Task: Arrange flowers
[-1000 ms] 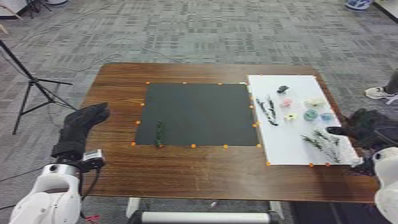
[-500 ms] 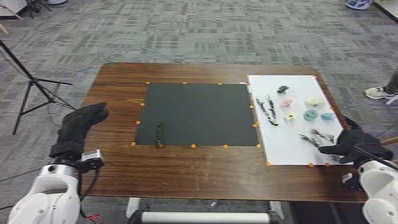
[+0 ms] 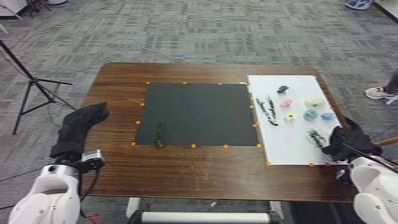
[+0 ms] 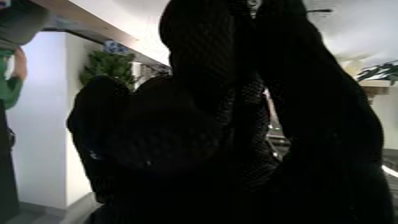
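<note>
On the brown wooden counter point(image 3: 222, 175), the dark-green, leafy sprig point(image 3: 160, 134) is slender, lying lengthwise across the near edge of the black rectangular mat point(image 3: 200, 107), towards its left corner. On the white rectangular mat point(image 3: 284, 154) to the right, a grey-green, feathery sprig point(image 3: 316, 139) lies slantwise beside my right robot hand point(image 3: 348, 141). Farther along are a small, rounded pink flower point(image 3: 286, 103), a cream flower point(image 3: 314, 101), a yellow flower point(image 3: 290, 116), a pale blue-green flower point(image 3: 310, 115) and a light-blue flower point(image 3: 328, 116). A small, dark bunch point(image 3: 282, 90) lies beyond them; thin, dark branches with pale patches point(image 3: 268, 111) run along the mat's left side.

My right arm enters from the near right corner, its black-gloved robot hand over the white mat's near right edge. In the right wrist view, black fabric covers this robot hand point(image 4: 200, 130); whether it is open, closed or gripping a stem, I cannot tell. My left robot hand point(image 3: 82, 120), also black-gloved, is open at the counter's left edge, pointing towards the far side.
</note>
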`<state>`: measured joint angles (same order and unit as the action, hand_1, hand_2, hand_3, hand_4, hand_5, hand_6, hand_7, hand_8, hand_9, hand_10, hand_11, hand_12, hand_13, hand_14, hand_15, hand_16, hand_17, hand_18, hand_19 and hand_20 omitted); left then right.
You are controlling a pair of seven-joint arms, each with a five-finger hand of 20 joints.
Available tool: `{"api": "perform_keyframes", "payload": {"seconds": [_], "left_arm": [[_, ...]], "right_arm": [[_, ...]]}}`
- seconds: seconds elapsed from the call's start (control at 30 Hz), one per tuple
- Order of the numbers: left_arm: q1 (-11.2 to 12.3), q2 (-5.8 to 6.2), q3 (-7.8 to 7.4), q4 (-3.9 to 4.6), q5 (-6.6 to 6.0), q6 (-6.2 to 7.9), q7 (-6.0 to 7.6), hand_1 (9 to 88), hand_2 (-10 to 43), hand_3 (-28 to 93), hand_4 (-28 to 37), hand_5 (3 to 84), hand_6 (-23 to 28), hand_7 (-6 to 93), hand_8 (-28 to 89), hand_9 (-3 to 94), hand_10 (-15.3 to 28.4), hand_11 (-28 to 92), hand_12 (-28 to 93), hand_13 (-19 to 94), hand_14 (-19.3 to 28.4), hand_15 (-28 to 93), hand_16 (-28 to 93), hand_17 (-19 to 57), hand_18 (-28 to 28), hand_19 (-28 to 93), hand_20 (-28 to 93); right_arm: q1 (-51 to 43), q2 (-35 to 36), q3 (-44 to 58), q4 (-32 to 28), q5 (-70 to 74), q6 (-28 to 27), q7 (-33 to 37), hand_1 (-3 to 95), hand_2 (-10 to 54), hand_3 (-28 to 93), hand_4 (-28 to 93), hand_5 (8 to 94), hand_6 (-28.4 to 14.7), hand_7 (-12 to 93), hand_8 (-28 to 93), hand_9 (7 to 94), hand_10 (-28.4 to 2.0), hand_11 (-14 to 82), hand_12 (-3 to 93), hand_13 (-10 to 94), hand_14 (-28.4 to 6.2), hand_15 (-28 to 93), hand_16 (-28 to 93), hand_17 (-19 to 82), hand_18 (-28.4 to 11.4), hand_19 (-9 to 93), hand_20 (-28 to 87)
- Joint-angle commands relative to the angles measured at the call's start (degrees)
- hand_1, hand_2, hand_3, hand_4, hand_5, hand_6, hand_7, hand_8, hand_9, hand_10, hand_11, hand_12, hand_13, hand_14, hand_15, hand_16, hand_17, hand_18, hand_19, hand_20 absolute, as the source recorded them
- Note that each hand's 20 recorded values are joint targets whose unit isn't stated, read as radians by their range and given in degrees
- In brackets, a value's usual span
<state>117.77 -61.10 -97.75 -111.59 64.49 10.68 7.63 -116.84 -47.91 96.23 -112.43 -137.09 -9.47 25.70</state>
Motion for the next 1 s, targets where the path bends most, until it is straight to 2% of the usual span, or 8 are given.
{"api": "perform_keyframes", "payload": {"seconds": [0.03,0.33,0.53,0.73,0.9,1.0], "left_arm": [[1.23,-0.32,-0.05,-0.58,-0.27,-0.85,-0.20,21.2,1.0,67,-26.4,47.3,4.1,16.0,-8,48.4,14.5,20,11,35,18.4,19,0,1.0,13.4,8,15],[0.93,0.23,0.10,-0.62,-0.22,-1.14,-0.52,21.2,1.1,67,-26.5,47.3,4.2,16.0,-8,48.4,14.4,20,11,35,18.5,19,0,1.0,13.3,8,15],[1.28,0.50,-0.17,-0.82,-0.39,-1.16,-0.91,21.2,1.1,67,-26.5,47.3,4.1,16.0,-8,48.5,14.4,20,11,35,18.5,19,0,1.1,13.3,8,15],[1.25,0.71,-0.17,-0.89,-0.35,-1.28,-0.96,21.0,1.1,67,-26.6,47.3,4.1,16.0,-8,48.4,14.5,20,11,35,18.5,19,0,1.0,13.3,8,15],[1.10,0.95,-0.23,-0.97,-0.20,-1.23,-1.23,21.0,1.2,67,-26.6,47.3,4.2,16.0,-8,48.4,14.5,20,11,35,18.5,19,0,1.0,13.3,8,15],[0.91,0.98,-0.05,-0.91,-0.27,-1.05,-1.14,21.1,1.2,67,-26.7,47.3,4.2,16.0,-8,48.4,14.5,20,11,35,18.5,19,0,1.0,13.3,8,15]], "right_arm": [[-2.52,0.62,3.81,-4.29,-0.12,3.92,-0.25,53.1,-9.5,60,-12,81.6,0.9,32,24,93.7,-9.2,38.3,28.3,94,-1.0,65,28,67,-14.9,93,60],[-3.87,-1.10,6.77,-14.04,4.09,5.26,-1.02,52.0,-9.5,63,-11,82.5,0.0,33,23,93.7,-9.3,40.7,28.4,94,-0.7,67,27,68,-15.0,93,63],[-1.79,-4.67,2.08,-17.88,6.75,5.05,-0.75,52.0,-9.5,63,-10,83.6,-0.6,33,22,93.7,-9.2,41.6,27.4,94,-0.6,68,27,69,-14.9,93,63],[3.01,-6.82,-6.25,-18.27,11.57,4.15,-1.45,52.4,-9.5,63,-9,84.4,-1.1,32,22,93.7,-9.3,42.5,26.1,94,0.0,69,26,70,-14.2,93,64],[11.89,-8.32,-13.86,-16.44,20.64,2.09,-0.91,52.8,-9.5,63,-9,84.9,-1.5,31,23,93.7,-9.5,43.0,25.4,94,0.1,69,25,70,-14.0,93,64],[16.90,-9.48,-18.86,-14.91,20.27,2.42,-1.22,53.1,-9.5,62,-9,85.2,-1.6,31,23,93.7,-9.5,43.5,25.1,94,0.2,69,25,71,-13.8,93,64]]}}
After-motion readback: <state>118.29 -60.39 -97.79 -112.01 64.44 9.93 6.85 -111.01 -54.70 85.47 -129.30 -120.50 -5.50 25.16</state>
